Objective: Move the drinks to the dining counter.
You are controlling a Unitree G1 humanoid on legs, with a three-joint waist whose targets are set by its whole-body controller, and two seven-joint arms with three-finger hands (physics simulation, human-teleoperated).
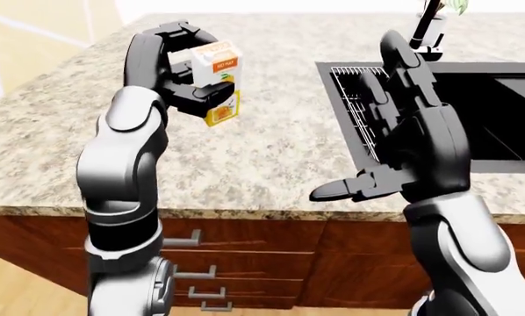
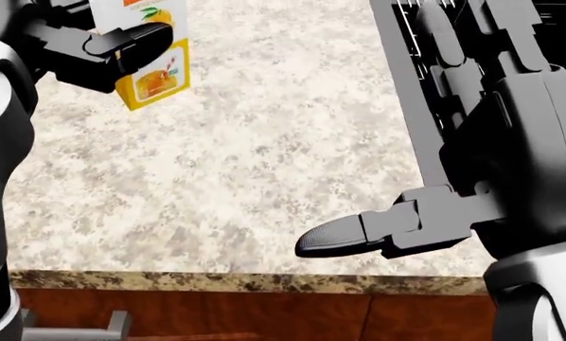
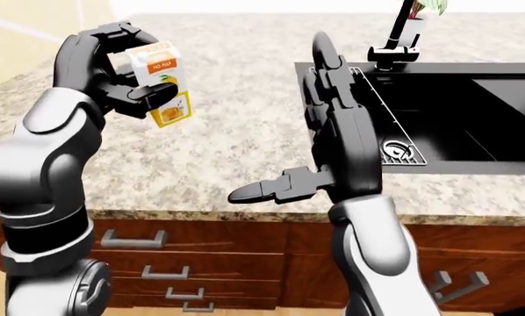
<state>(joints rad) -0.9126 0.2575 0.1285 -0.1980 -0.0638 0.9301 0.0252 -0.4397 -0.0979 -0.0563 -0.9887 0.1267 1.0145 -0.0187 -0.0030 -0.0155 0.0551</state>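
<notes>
Left hand: the left hand (image 1: pixel 182 66) has its fingers closed round the orange juice carton (image 1: pixel 217 78), tilted, held above the countertop
Orange juice carton: white and orange, "NO PULP" on its face, clear of the granite countertop (image 2: pixel 264 163), toward the left of the left-eye view
Right hand: the right hand (image 3: pixel 329 131) is empty, fingers straight up, thumb out to the left, over the counter edge beside the black sink (image 3: pixel 456 112)
Sink: black faucet (image 3: pixel 394 36) at its top edge, drain (image 3: pixel 396 150) visible
Below: wooden drawers (image 3: pixel 174 257) with metal handles
</notes>
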